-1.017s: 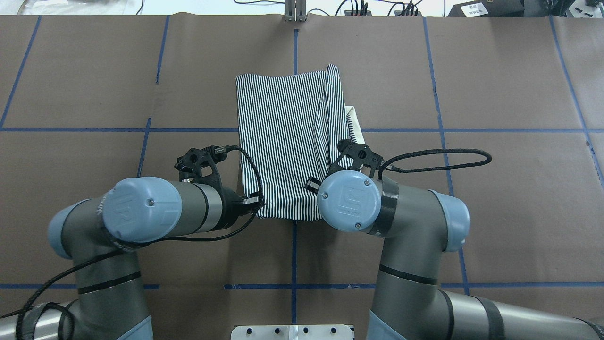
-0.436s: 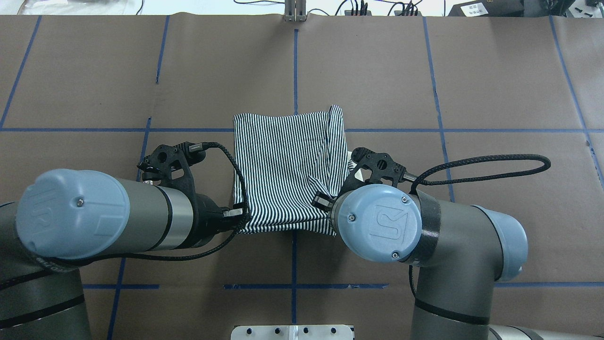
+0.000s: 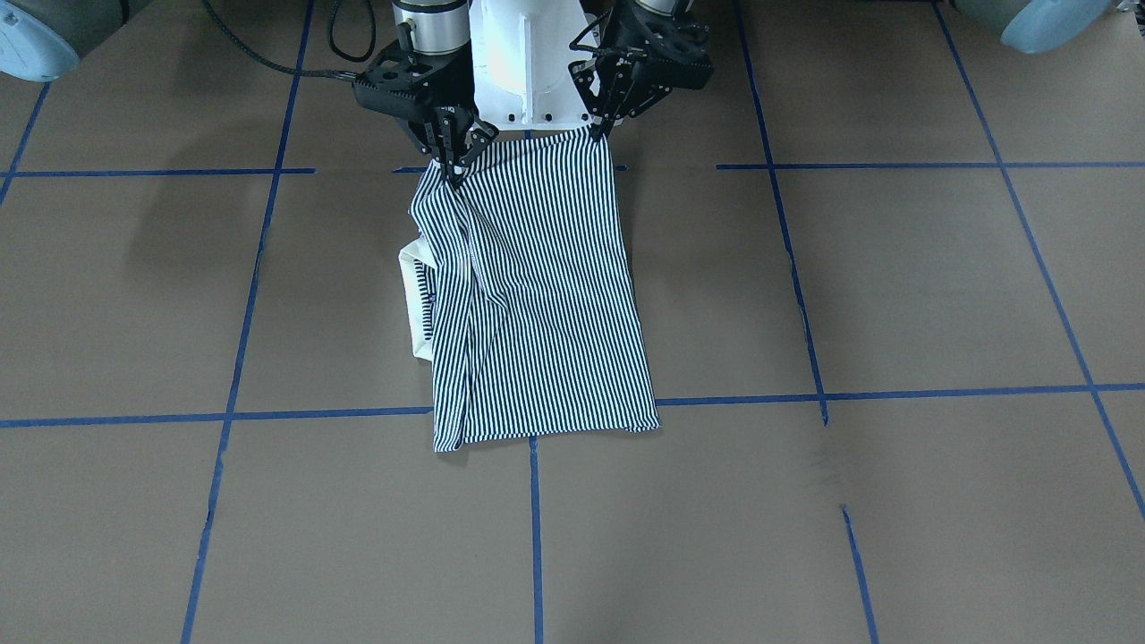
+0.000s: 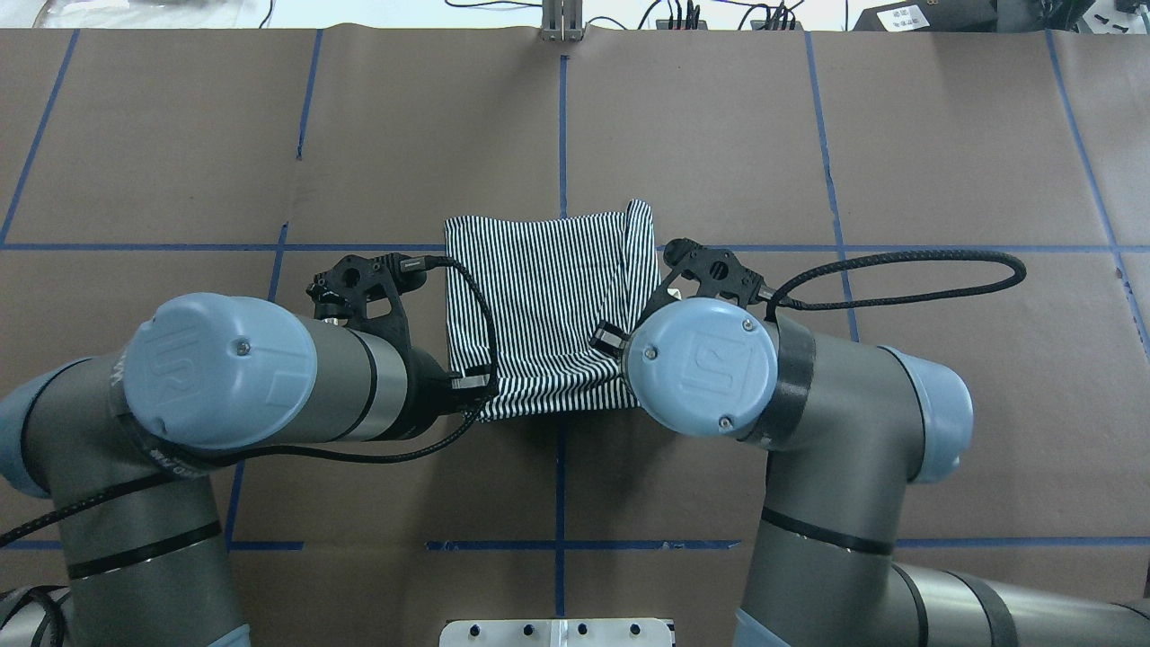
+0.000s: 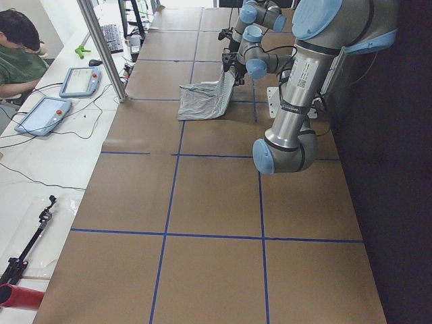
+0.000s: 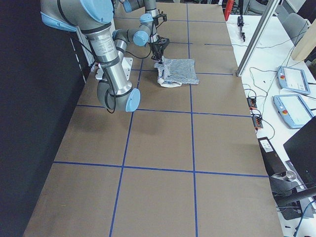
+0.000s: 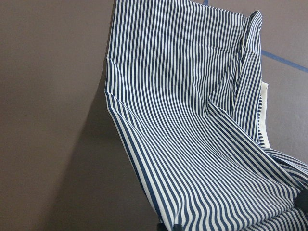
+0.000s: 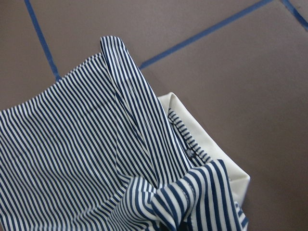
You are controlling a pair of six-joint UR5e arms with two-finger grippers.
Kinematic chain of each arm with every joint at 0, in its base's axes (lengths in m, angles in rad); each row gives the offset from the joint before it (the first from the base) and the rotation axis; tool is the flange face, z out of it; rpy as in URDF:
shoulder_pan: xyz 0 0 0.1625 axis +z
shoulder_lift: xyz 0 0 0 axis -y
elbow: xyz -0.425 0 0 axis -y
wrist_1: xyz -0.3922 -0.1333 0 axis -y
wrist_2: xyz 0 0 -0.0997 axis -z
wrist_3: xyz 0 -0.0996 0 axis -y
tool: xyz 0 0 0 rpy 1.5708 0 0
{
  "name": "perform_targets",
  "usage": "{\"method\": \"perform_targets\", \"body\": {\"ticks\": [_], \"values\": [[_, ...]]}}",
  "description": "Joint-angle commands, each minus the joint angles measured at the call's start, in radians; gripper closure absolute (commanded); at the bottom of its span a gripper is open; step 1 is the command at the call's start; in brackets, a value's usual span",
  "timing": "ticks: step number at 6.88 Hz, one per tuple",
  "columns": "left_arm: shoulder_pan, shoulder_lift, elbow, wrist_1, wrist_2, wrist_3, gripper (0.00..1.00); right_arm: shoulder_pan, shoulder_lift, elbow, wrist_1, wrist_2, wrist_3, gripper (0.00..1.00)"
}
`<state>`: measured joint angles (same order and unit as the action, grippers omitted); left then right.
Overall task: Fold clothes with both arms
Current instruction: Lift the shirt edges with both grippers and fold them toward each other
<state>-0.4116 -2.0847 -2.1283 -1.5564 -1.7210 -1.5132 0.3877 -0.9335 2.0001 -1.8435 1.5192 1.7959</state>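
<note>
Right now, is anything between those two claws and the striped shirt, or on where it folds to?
Nothing visible. The left end effector and right end effector each pinch the shirt at its near edge, raised off the table; nothing lies on its flat far half.

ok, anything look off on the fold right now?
Yes: the cream collar sticks out past the side edge of the navy-and-white striped polo shirt, and the cloth is bunched and creased below the right tool. The side at the left tool looks smooth.
</note>
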Motion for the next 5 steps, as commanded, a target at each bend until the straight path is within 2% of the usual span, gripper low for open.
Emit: {"method": "perform_targets", "body": {"ticks": [1, 3, 5], "values": [[-0.073, -0.046, 0.089, -0.004, -0.003, 0.066, 1.00, 0.092, 0.073, -0.159, 0.071, 0.018, -0.053, 1.00], [-0.134, -0.078, 0.190, -0.048, -0.002, 0.099, 1.00, 0.137, 0.128, -0.382, 0.234, 0.027, -0.070, 1.00], [-0.191, -0.127, 0.366, -0.152, -0.002, 0.139, 1.00, 0.157, 0.185, -0.533, 0.309, 0.027, -0.087, 1.00]]}}
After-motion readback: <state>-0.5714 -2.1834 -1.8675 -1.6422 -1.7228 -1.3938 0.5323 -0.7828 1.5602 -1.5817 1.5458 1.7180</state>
